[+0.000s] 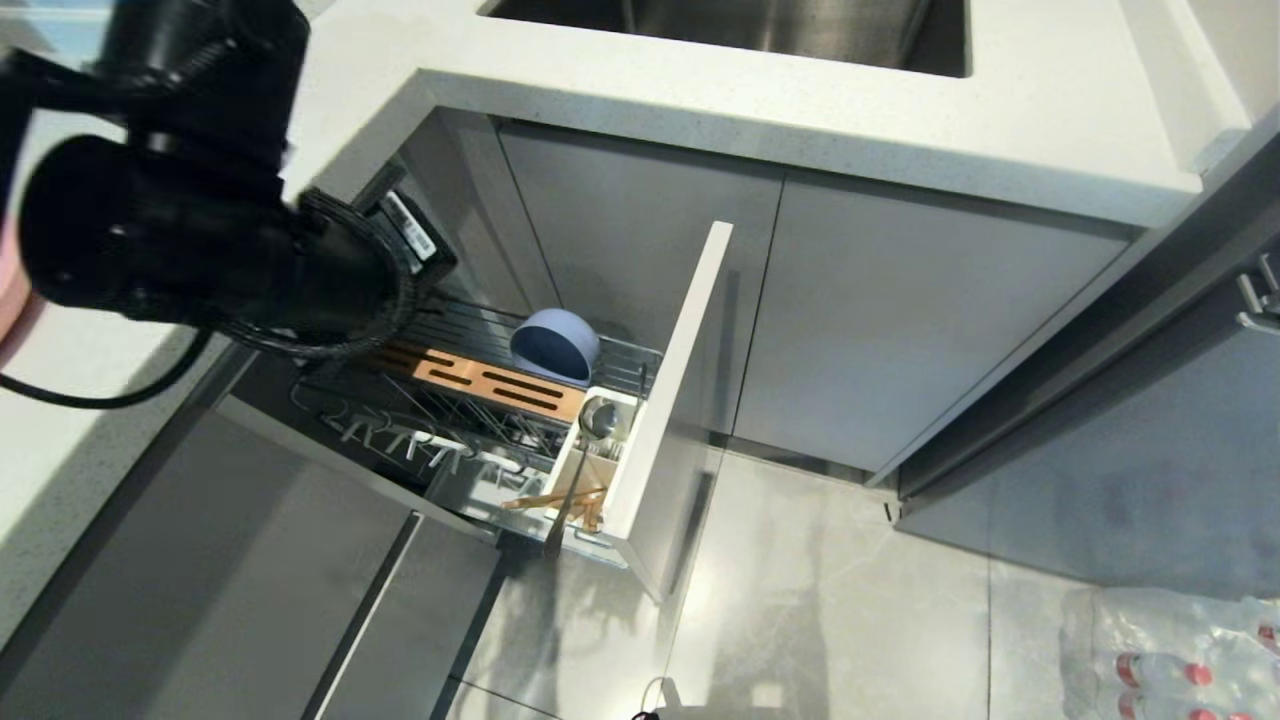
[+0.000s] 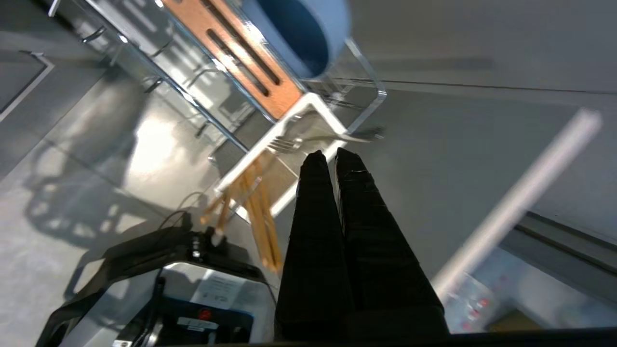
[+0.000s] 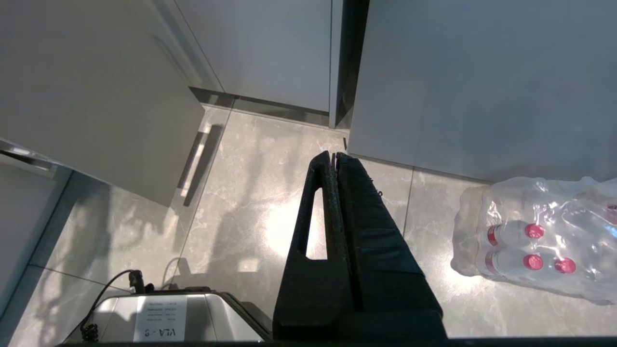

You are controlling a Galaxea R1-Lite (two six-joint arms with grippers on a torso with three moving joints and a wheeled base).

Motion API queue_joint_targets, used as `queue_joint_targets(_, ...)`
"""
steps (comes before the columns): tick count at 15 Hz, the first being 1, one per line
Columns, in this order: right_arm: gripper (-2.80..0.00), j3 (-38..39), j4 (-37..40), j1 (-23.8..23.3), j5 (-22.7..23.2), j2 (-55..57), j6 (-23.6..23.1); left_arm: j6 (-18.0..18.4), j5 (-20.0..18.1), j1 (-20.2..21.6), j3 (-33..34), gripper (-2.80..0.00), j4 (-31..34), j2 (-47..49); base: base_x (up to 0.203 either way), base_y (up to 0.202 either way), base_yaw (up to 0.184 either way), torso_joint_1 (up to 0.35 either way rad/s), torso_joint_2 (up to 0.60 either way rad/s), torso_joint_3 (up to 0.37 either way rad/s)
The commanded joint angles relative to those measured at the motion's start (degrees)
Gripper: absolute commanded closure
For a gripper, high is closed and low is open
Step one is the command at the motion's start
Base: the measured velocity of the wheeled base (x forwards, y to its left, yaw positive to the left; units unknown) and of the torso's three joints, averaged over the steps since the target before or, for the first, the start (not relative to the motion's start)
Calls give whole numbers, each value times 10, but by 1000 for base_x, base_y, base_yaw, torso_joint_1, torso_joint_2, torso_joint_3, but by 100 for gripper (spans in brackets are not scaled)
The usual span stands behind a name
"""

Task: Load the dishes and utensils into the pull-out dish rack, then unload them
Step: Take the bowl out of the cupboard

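Though pulled out, pull-out dish rack point(image 1: 660, 400) with bowl point(image 1: 555, 345), spoon point(image 1: 585, 450), chopsticks point(image 1: 555, 497); left hand point(image 2: 331, 155) pinched, empty.

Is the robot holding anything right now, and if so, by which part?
Nothing is held. The left tool is shut and empty over the inner end of the rack; the right tool is shut and empty over the floor.

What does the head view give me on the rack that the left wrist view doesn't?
Head only: the countertop, sink, the rack's tall front panel almost edge-on, and the spoon standing in the white cutlery holder.
Left wrist only: the left tool with its fingers together and empty, over the inner end of the rack, plus a fork inside the holder.
Both: the blue-grey bowl, wooden slotted insert and chopsticks.
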Motion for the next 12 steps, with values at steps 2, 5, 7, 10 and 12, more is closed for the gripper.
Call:
queue_joint_targets(2, 0, 0, 0, 0, 0, 0, 0, -3, 1, 15, 20, 0, -48, 81, 0, 0, 0, 0, 0, 0)
queue_joint_targets(5, 0, 0, 0, 0, 0, 0, 0, 0, -1, 35, 32, 0, -111, 133, 0, 0, 0, 0, 0, 0)
queue_joint_targets(7, 0, 0, 0, 0, 0, 1, 0, 2, -2, 40, 30, 0, -131, 156, 0, 0, 0, 0, 0, 0)
queue_joint_targets(10, 0, 0, 0, 0, 0, 1, 0, 24, -9, 49, 25, 0, -172, 192, 0, 0, 0, 0, 0, 0)
queue_joint_targets(12, 0, 0, 0, 0, 0, 0, 0, 30, -51, 60, 22, -280, -184, 195, 0, 0, 0, 0, 0, 0)
